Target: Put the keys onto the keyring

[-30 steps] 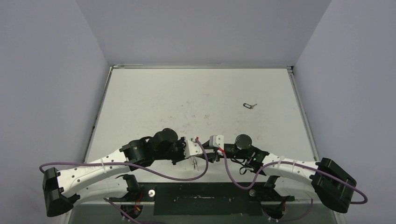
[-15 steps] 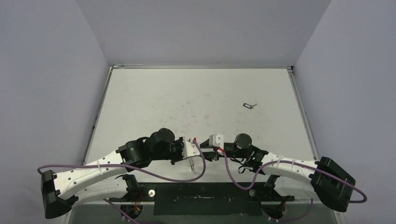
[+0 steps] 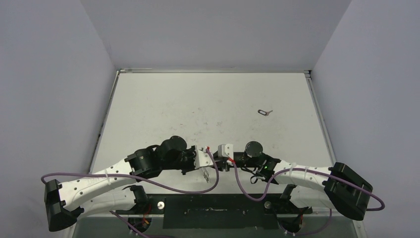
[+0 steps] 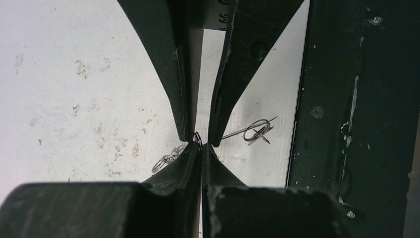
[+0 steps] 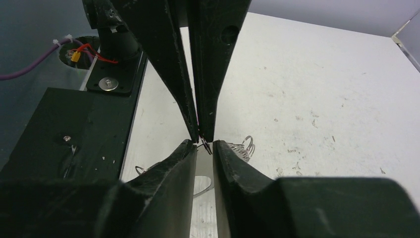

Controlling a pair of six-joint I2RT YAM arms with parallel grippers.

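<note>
The keys (image 3: 265,112), a tiny silver key on a small black loop, lie alone on the table at the right, far from both grippers. My left gripper (image 3: 209,164) is shut on the thin wire of the keyring (image 3: 205,173), which hangs just above the table's near edge. In the left wrist view my left gripper (image 4: 201,147) pinches the keyring (image 4: 198,137), and tiny silver rings (image 4: 257,132) show on either side. My right gripper (image 5: 203,146) faces it tip to tip, jaws a narrow gap apart around the wire. Tiny rings (image 5: 246,145) show beside it.
The black mounting plate (image 3: 213,210) runs along the near table edge right below the grippers and also shows in the left wrist view (image 4: 356,124). Purple cables (image 3: 178,189) loop from both wrists. Grey walls close in the table on three sides.
My right arm has moved left, bringing its gripper up against the left gripper's tips. The left gripper shifted slightly and kept its hold on the keyring. The keys have not moved.
</note>
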